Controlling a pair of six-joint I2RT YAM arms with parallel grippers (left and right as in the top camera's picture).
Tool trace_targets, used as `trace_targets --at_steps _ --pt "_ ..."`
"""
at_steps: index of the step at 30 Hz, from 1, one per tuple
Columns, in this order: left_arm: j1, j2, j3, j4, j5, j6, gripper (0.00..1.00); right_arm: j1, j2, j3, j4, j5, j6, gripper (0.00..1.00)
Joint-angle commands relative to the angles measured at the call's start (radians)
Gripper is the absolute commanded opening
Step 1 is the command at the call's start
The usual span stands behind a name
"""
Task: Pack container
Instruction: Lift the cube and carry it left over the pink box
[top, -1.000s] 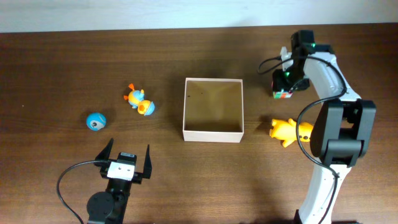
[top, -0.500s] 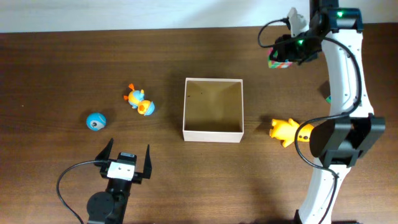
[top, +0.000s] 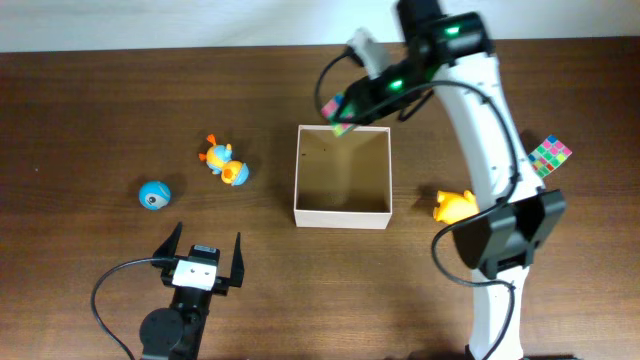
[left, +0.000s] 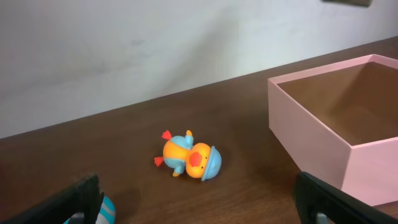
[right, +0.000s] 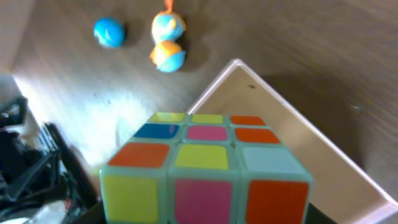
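Overhead, the right pincer (top: 345, 104) grips a colour cube (top: 335, 109) above the container's (top: 342, 216) far rim.

This looks like a robot lab or test room, though only one corner of it shows. Two robot arms stand at a dark brown wooden table (top: 90, 80), the left arm (top: 170, 325) and the right arm (top: 490, 110). A black cable (top: 100, 295) loops off one. Behind is a plain white wall (left: 124, 37). Set out for the robots are an open box (top: 343, 214), a blue ball (top: 154, 195), a duck toy (top: 224, 163), a yellow toy (top: 455, 207) and a colour cube (top: 338, 108).
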Motion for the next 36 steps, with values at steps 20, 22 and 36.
trace_targets --at_steps 20,22,36 --pt "0.006 -0.005 -0.002 -0.008 0.000 0.016 0.99 0.217 0.106 0.000 0.039 0.476 0.243 0.54" --pt "0.006 -0.005 -0.002 -0.008 0.000 0.016 0.99 0.217 0.127 -0.006 0.037 0.490 0.262 0.54" --pt "0.006 -0.005 -0.002 -0.008 0.000 0.016 0.99 0.217 0.148 -0.209 0.202 0.522 0.392 0.54"
